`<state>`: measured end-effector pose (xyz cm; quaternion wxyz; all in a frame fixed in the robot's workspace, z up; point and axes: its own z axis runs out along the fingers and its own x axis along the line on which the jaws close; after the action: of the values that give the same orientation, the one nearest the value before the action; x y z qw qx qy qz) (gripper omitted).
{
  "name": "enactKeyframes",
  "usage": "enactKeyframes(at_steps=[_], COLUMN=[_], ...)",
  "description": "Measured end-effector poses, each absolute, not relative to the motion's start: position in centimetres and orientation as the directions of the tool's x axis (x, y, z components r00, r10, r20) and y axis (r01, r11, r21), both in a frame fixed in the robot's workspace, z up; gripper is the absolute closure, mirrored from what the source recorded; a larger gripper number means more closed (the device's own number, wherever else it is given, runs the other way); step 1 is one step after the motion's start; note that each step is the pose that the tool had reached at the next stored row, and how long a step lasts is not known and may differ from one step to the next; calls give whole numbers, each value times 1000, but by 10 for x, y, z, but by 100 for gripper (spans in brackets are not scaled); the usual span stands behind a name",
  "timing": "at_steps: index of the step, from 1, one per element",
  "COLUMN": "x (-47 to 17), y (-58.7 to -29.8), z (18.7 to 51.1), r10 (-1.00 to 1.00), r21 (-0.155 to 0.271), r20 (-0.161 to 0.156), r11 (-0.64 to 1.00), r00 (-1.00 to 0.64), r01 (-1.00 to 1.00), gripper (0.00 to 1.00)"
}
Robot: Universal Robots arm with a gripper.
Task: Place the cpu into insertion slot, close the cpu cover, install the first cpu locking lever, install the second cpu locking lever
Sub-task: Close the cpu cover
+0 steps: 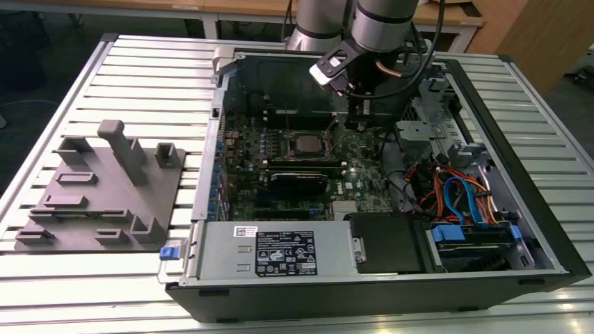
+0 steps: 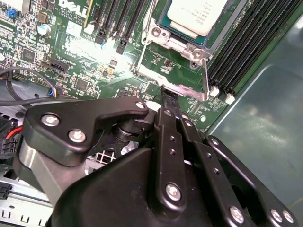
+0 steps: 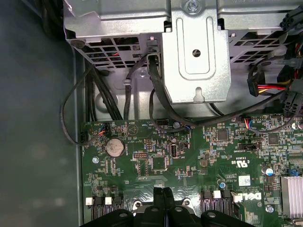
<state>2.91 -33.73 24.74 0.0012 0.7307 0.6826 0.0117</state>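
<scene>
The cpu point(image 2: 194, 16), a square chip with a silver-grey top, lies flat in the insertion slot point(image 2: 165, 23) on the green motherboard point(image 2: 71, 47); in the exterior view the cpu point(image 1: 304, 144) sits mid-board. The silver cpu cover point(image 2: 187, 46) stands open beside the chip. A thin wire locking lever point(image 2: 206, 78) runs along one side of the socket. My gripper point(image 2: 169, 97) is shut, its narrow black tip touching the board area by the lever's end plate point(image 2: 182, 90), a short way from the socket. Both the exterior view and the first wrist view show the gripper point(image 1: 362, 120) point(image 3: 163, 195) low inside the case.
The open computer case point(image 1: 519, 139) lies on a slatted metal table point(image 1: 139, 76). A grey fixture point(image 1: 102, 188) stands at the exterior view's left. A power supply point(image 1: 274, 250), coloured cables point(image 1: 455, 195), black memory slots point(image 2: 246, 42) and a metal drive cage point(image 3: 194, 52) crowd the board.
</scene>
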Motion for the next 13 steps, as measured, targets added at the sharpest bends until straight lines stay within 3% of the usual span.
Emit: enactKeyframes(at_steps=[13], x=[25], y=[-337], z=[247], r10=[998], r21=[18], r20=[15], r11=[-68], r00=[68], r01=[998], gripper=[90])
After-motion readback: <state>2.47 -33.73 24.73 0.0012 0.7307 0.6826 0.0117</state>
